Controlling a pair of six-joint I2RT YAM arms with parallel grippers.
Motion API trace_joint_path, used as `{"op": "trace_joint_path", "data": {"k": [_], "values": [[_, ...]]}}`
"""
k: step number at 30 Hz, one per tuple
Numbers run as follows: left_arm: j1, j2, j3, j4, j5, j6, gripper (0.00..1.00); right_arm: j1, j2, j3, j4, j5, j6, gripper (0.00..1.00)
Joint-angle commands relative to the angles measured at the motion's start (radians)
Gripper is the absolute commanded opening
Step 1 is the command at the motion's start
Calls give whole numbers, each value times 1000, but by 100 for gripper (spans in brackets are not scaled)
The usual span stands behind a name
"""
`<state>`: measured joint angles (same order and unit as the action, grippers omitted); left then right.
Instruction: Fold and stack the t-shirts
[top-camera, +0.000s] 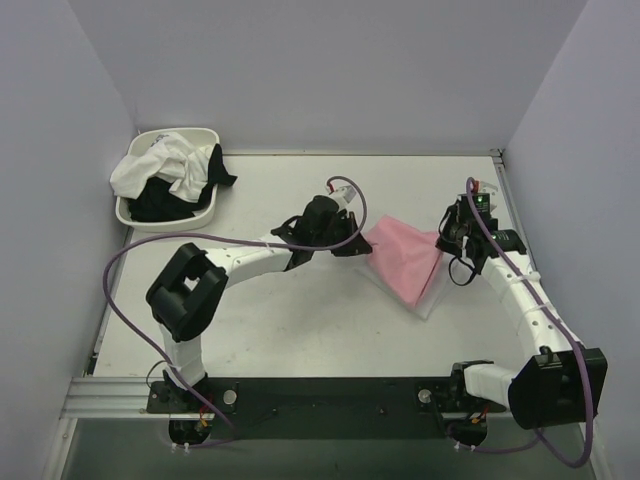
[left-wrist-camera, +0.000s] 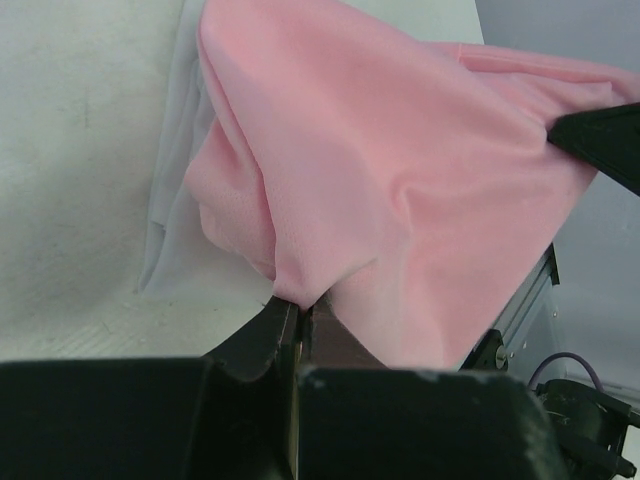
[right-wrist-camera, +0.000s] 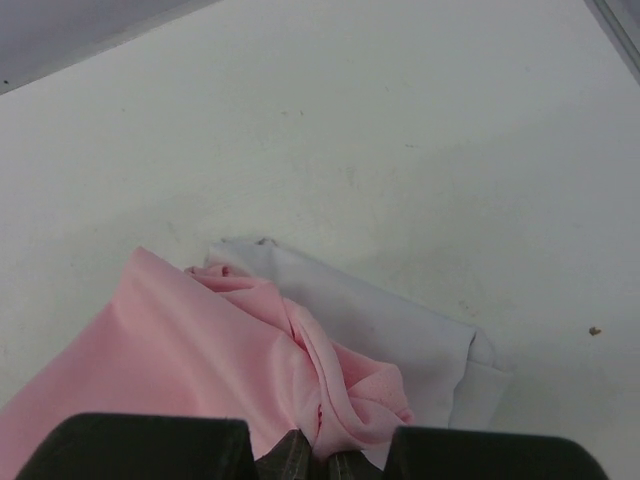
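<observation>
Gripping pink t-shirt (top-camera: 405, 262) at opposite edges, left end effector (left-wrist-camera: 298, 315); right end effector (right-wrist-camera: 318, 458)

T-shirts (top-camera: 160, 165) in basin (top-camera: 185, 133), back left

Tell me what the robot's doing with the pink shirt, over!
Left gripper shut on pink t-shirt. Right gripper shut on it too. Stretched between them, above white shirt. Nothing seen in the way.

Bright, even, diffuse light fills every view, shadows on the counter (top-camera: 300, 320) are faint, and the nearest wrist-camera foregrounds look slightly soft.
</observation>
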<state>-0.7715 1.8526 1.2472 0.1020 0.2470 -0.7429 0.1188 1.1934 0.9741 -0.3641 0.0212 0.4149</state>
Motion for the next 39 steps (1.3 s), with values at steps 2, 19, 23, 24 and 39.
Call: {"op": "trace_joint_path", "data": {"k": [2, 19, 23, 24, 39], "values": [[-52, 36, 14, 81, -3, -10, 0, -38, -20, -43, 24, 34, 19, 0], [-22, 31, 208, -65, -19, 91, 0, -61, -32, 130, -22, 28, 13, 0], [-9, 42, 175, -53, -12, 89, 0, -64, -23, 103, -24, 22, 18, 0], [-6, 46, 161, -38, -12, 88, 0, -64, -23, 89, -19, 22, 19, 0], [-20, 134, -58, 149, 28, 45, 0, -117, -29, -120, 37, 56, 68, 0]]}}
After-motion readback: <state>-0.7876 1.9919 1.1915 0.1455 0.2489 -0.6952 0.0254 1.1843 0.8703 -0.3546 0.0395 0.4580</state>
